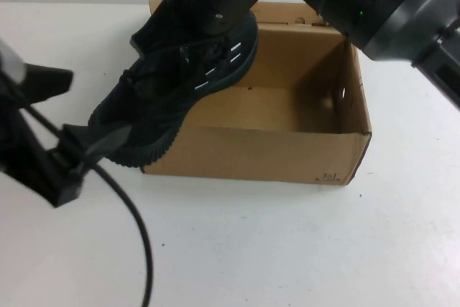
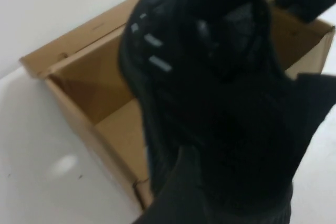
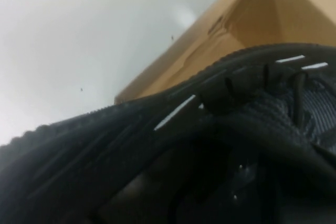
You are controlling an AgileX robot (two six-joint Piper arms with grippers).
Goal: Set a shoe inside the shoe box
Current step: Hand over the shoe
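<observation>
The black shoe (image 1: 180, 84) with white dashes hangs tilted over the left end of the brown cardboard shoe box (image 1: 287, 152). Its toe is over the box's open inside and its heel sticks out past the left wall. My right gripper (image 1: 208, 12) comes down from the upper right and is shut on the shoe's collar. My left gripper (image 1: 72, 109) is open at the left, next to the heel, with its lower finger (image 1: 100, 140) close against the heel. In the left wrist view the shoe (image 2: 210, 93) blocks most of the box (image 2: 100, 87). The right wrist view shows the shoe's side (image 3: 173, 129) against the box (image 3: 220, 35).
The box stands on a white table (image 1: 287, 249). A black cable (image 1: 136, 228) from the left arm loops over the table in front of the box. The bulky right arm (image 1: 381, 5) reaches over the box's far right corner.
</observation>
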